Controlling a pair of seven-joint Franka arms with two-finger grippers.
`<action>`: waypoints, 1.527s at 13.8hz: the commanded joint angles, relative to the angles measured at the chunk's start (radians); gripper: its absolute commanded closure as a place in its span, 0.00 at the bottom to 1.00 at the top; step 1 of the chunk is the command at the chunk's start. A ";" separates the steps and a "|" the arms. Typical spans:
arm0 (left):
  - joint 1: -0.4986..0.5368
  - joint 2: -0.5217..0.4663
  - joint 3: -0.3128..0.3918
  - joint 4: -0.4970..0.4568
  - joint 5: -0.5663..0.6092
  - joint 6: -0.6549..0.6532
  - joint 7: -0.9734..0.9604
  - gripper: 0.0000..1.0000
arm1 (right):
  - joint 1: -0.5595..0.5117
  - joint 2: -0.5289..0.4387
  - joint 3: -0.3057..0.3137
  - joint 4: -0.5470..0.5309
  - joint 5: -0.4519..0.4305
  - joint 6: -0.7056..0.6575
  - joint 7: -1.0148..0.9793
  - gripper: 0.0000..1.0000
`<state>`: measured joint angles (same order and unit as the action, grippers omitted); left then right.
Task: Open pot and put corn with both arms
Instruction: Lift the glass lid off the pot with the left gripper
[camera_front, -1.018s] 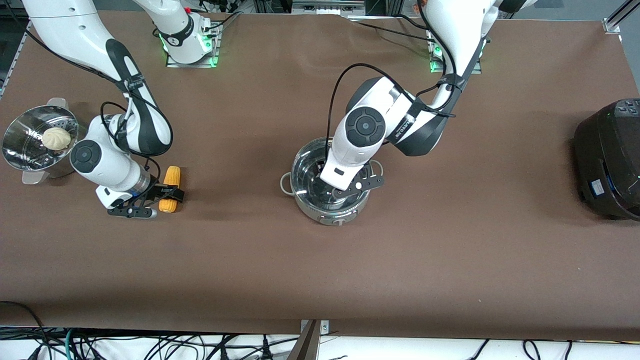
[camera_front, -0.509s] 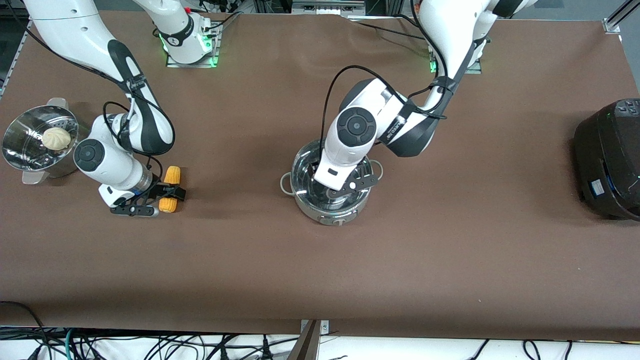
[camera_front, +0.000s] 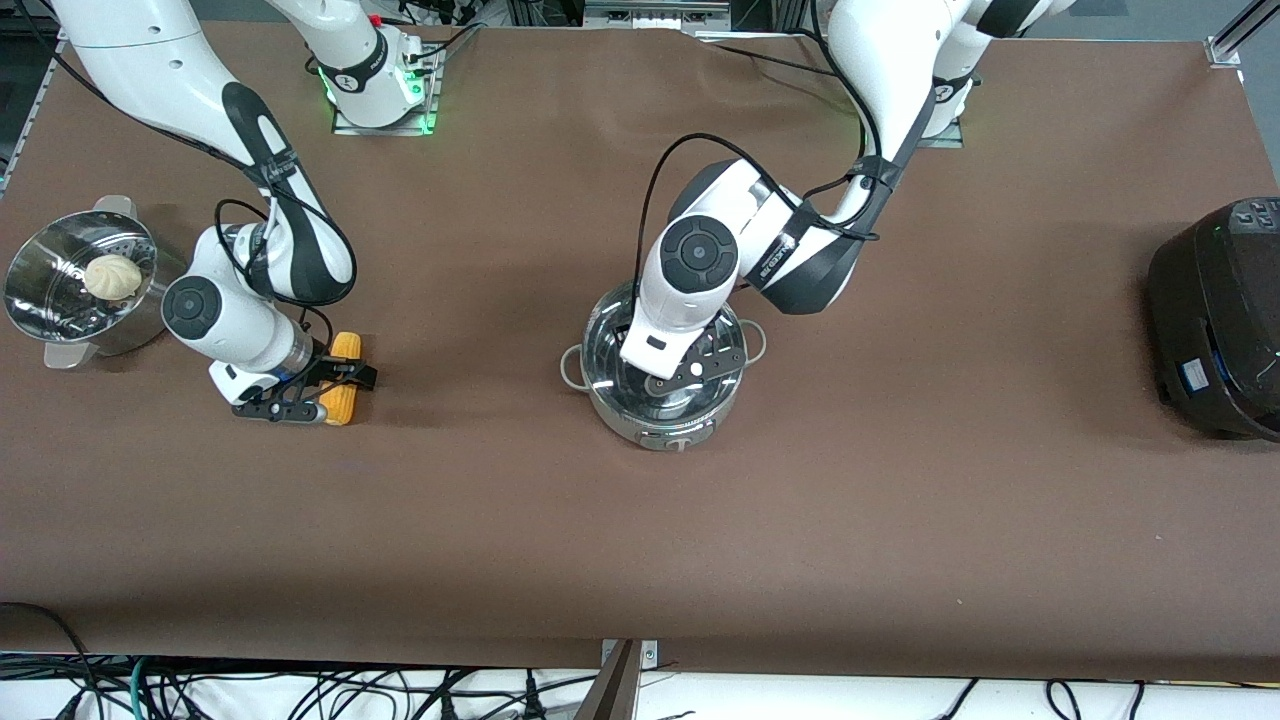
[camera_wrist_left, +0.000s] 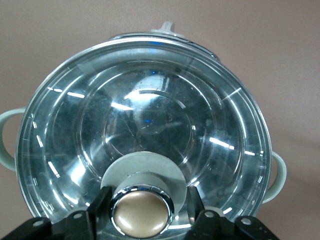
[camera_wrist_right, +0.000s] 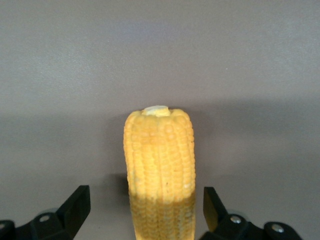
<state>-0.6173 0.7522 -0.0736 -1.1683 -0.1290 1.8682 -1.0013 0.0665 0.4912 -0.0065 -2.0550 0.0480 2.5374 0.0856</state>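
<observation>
Pot (camera_front: 662, 400): shiny steel, near the middle of the table, a loop handle on each side, a small plate on the side facing the front camera. The glass lid (camera_wrist_left: 145, 125) sits on it, closed.

Lid knob (camera_wrist_left: 141, 212): round and metallic, standing on a pale disc at the lid's centre.

Left gripper (camera_front: 668, 372): down over the lid. In the left wrist view its black fingers (camera_wrist_left: 97, 210) stand on either side of the knob, drawn in close against it; whether they press on it I cannot tell.

Corn (camera_front: 343, 378): one yellow cob lying on the brown table (camera_front: 900, 500) toward the right arm's end, nearer to the front camera than the steamer.

Right gripper (camera_front: 318, 392): low at the corn, its fingers (camera_wrist_right: 75, 205) spread wide with the cob lying between them, a gap showing on each side, not touching it.

Steamer (camera_front: 60, 290): perforated steel, at the right arm's end of the table, with a white bun (camera_front: 112, 276) inside.

Black cooker (camera_front: 1215, 315): large, at the left arm's end of the table, well apart from the pot.
</observation>
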 joint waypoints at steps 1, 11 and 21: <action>-0.013 0.009 0.015 0.032 0.003 -0.009 -0.005 0.39 | -0.011 -0.011 0.002 -0.030 0.015 0.037 -0.027 0.00; -0.007 -0.022 0.035 0.039 -0.004 -0.075 0.000 1.00 | -0.039 0.010 0.005 -0.021 0.013 0.058 -0.072 0.95; 0.276 -0.335 0.055 -0.143 -0.095 -0.273 0.405 1.00 | -0.037 -0.034 0.010 0.116 0.019 -0.145 -0.067 0.98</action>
<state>-0.4084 0.5387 -0.0161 -1.1617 -0.1978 1.6004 -0.7267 0.0322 0.4942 -0.0043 -1.9872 0.0480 2.4897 0.0335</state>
